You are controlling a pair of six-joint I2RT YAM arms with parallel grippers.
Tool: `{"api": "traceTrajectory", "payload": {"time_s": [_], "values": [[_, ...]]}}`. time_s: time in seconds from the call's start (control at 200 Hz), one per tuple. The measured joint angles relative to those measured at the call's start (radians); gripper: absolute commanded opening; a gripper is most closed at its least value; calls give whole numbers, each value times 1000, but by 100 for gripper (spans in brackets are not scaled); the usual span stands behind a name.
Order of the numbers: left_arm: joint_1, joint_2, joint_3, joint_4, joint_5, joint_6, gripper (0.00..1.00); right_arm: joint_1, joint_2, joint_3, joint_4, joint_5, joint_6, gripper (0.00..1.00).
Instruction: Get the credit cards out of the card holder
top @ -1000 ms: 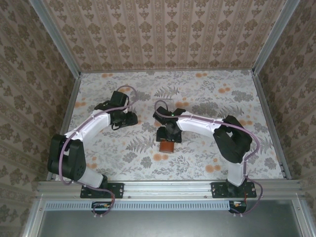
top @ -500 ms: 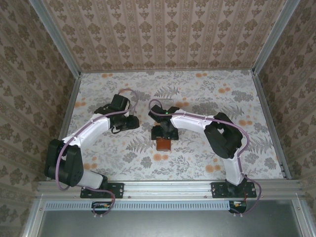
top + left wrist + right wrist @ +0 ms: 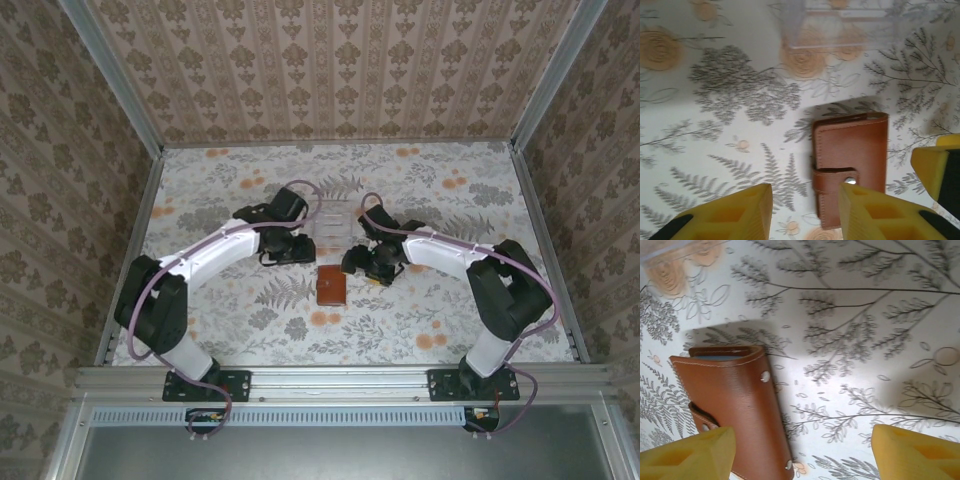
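The card holder [image 3: 850,167] lies shut and flat on the bench [image 3: 450,330], its snap strap [image 3: 836,179] fastened, so no credit cards show. It sits between the two grippers, just ahead of the left gripper [image 3: 805,215] and off toward that gripper's right finger, with its long axis running away from the fingertips. From the right gripper [image 3: 800,452] it lies ahead and to the left. Both grippers are spread open and empty, and the right one is nearer the holder. Both arms reach forward and bend inward, wrists pitched down over the bench. A clear plastic box [image 3: 840,25] sits beyond the holder.
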Motion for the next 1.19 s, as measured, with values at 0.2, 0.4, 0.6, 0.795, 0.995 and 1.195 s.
{"api": "traceTrajectory", "payload": {"time_s": [0.2, 0.4, 0.6, 0.795, 0.995, 1.195], "values": [[-110, 112, 95, -47, -42, -69, 37, -71, -31, -50, 33, -62, -33, 71], [-172, 212, 151, -88, -67, -122, 35, -119, -36, -70, 49, -105, -77, 71], [-196, 266, 174, -113, -78, -153, 34, -140, -39, -87, 54, -142, -108, 70], [-196, 288, 178, -125, -82, -170, 33, -144, -43, -97, 54, -163, -129, 70], [-196, 306, 178, -127, -82, -173, 33, -146, -56, -101, 54, -176, -136, 69], [-196, 307, 178, -130, -82, -173, 20, -148, -56, -110, 58, -190, -135, 68]]}}
